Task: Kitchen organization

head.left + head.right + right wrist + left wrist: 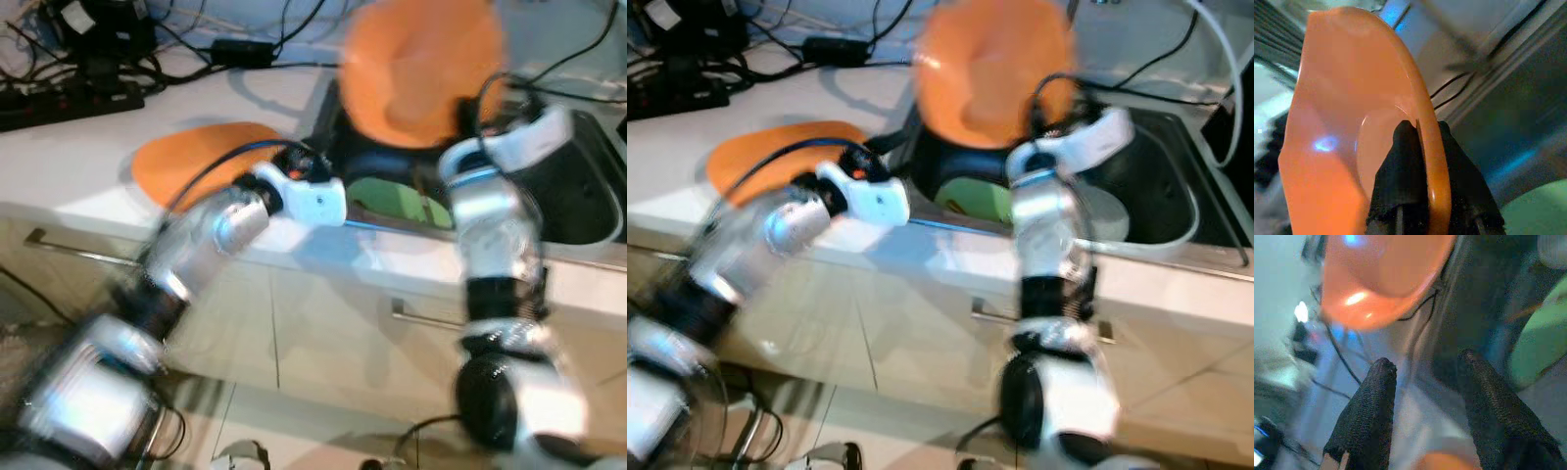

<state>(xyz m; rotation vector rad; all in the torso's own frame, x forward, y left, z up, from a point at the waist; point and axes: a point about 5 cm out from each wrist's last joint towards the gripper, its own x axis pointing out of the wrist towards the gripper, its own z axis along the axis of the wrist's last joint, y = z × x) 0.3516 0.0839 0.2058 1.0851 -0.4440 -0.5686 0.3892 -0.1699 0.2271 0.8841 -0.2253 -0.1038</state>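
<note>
While the head views are blurred, the left eye view shows the right gripper (pixel 468 110) raised over the sink (pixel 588 230), holding an orange bowl (pixel 421 69) up on edge above the basin's left part. A second orange plate (pixel 196 162) lies flat on the white counter (pixel 78 166), near the sink's left edge. Something green (pixel 397 201) sits low in the sink by its front rim. Dark cables and a power strip (pixel 69 98) crowd the counter's far left corner. The left gripper (pixel 328 162) reaches over the counter's front edge to the sink's left rim.

From the right eye view, the same layout appears, with the bowl (pixel 994 69) above the basin and a drawer handle (pixel 1038 318) on the cabinet front below.

Along the left wrist view, the left gripper's two black fingers (pixel 1369 416) stand apart with nothing between them; the orange bowl (pixel 1381 279) hangs beyond them, and the green thing (pixel 1535 347) lies to one side.

Along the right wrist view, the right gripper's fingers (pixel 1400 166) are clamped on the bowl's rim (pixel 1425 147), one on each side of it, with the dark sink wall (pixel 1508 117) behind.
</note>
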